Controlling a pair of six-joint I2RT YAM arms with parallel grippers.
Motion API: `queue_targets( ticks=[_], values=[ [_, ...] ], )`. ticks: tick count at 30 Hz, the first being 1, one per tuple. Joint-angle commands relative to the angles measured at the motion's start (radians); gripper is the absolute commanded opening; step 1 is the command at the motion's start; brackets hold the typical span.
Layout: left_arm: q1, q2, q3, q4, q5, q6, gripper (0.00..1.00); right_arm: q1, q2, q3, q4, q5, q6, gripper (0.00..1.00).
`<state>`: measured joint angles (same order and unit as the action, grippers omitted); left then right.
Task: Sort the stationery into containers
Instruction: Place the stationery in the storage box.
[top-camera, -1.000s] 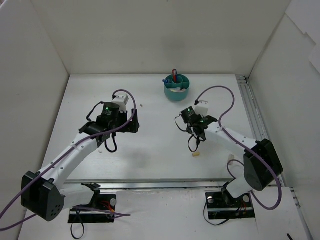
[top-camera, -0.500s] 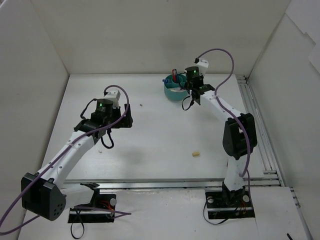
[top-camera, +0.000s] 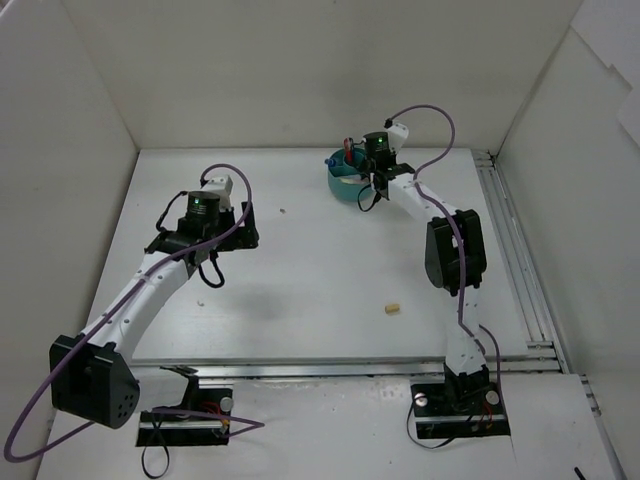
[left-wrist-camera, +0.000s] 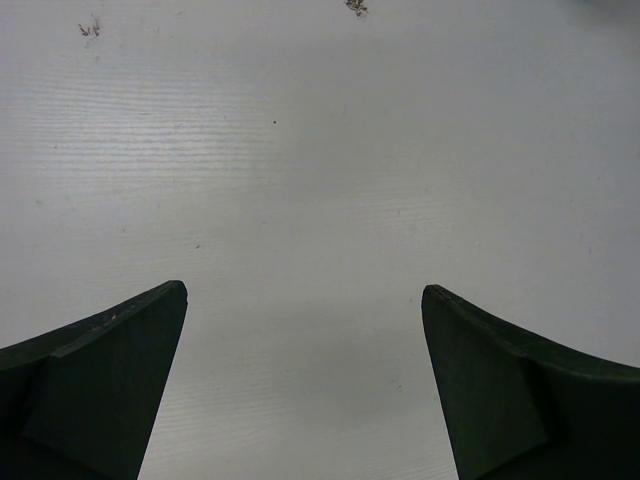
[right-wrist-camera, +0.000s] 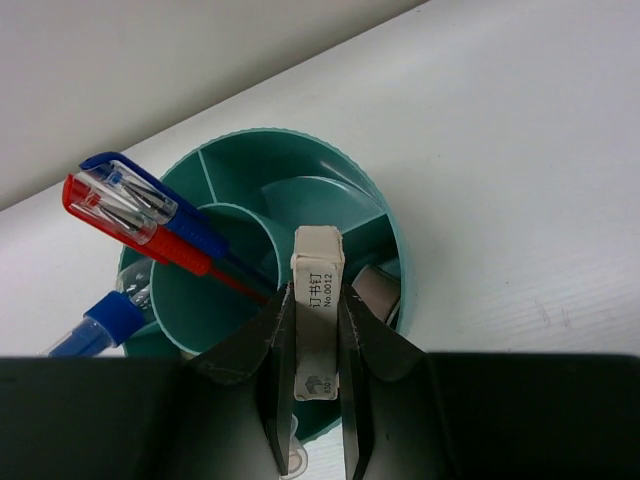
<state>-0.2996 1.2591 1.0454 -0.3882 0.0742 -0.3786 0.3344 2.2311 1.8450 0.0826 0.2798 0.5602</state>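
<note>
R gripper (right-wrist-camera: 315, 300) was pinching a small white block (right-wrist-camera: 316, 262) by its long sides. The block stood upright over the teal cup (right-wrist-camera: 300, 155), above a ring compartment and just beside the central well's wall. Red & blue pens (right-wrist-camera: 140, 205) leaned out of the cup toward the left. Another pale block (right-wrist-camera: 375, 292) lay in the ring, just right of the held one. L gripper (left-wrist-camera: 304, 290) hung spread wide over bare bench (left-wrist-camera: 300, 120), w/ nothing between its jaws.

The step in hand looked like dropping the block into a ring compartment. Doing it well meant:
- centring the block inside the compartment, since it sat v. close to the well's wall and could catch on it;
- lowering until its bottom end was below the rim before release, so it couldn't tip out;
- parting the jaws only a little, clear of the pens.

One cream eraser (top-camera: 393, 309) lay on the bench, well apart from the cup, and was prob. next.
</note>
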Motion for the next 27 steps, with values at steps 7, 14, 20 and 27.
queue_targets(
  ticks=[7, 14, 20, 27],
  values=[
    [0.019, -0.015, 0.05, 0.02, 0.013, 0.006, 1.0, 0.034, -0.053, 0.025, 0.057, 0.064, 0.086, 0.39],
    [0.019, -0.04, 0.038, 0.025, 0.019, 0.007, 1.0, 0.046, -0.166, -0.059, 0.085, 0.067, 0.049, 0.52],
    [0.019, -0.082, 0.016, 0.043, 0.047, 0.004, 1.0, 0.058, -0.379, -0.283, 0.105, 0.041, -0.037, 0.53],
    [0.01, -0.11, -0.022, 0.075, 0.111, 0.004, 1.0, 0.074, -0.689, -0.628, -0.073, -0.143, -0.215, 0.63]
  ],
)
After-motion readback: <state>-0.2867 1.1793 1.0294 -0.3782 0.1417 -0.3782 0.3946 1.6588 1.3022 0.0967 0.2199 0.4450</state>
